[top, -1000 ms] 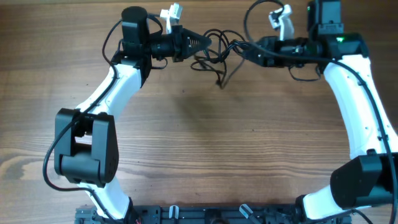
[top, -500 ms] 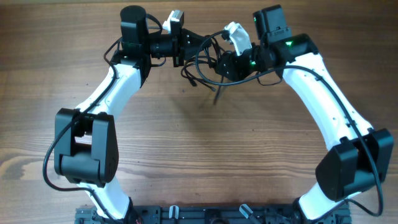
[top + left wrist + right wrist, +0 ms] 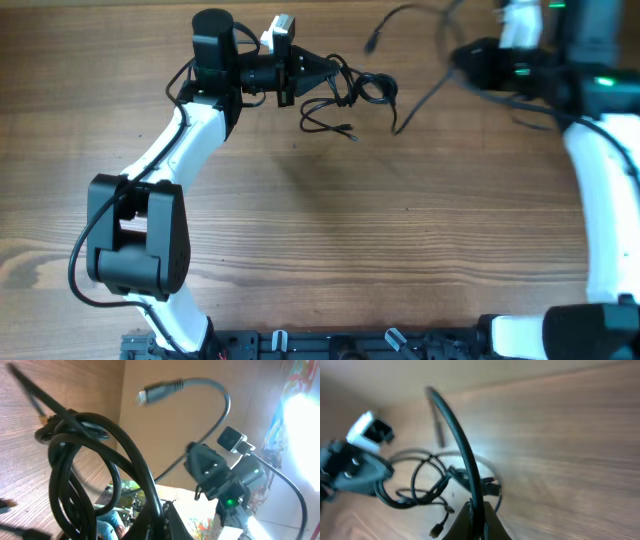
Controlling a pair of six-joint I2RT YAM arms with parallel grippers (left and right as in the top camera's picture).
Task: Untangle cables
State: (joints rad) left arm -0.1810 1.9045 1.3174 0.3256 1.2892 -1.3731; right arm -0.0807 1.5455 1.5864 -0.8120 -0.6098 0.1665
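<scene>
About halfway, I judge: the left gripper [image 3: 325,68] clamps the knotted bundle of thin black cables [image 3: 350,92] over the far side of the wooden counter [image 3: 330,230], the right gripper [image 3: 475,519] is closed on one long black cable [image 3: 466,452] held clear, and the remaining loops need separating.

Smooth, faintly glossy sheath on the thin black cables [image 3: 350,90], matt brown wood-grain table [image 3: 350,230], glossy white plastic arm shells [image 3: 185,147]

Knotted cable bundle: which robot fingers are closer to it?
Left. The left fingers grip the bundle itself; the right fingers hold one cable far off to its right.
</scene>
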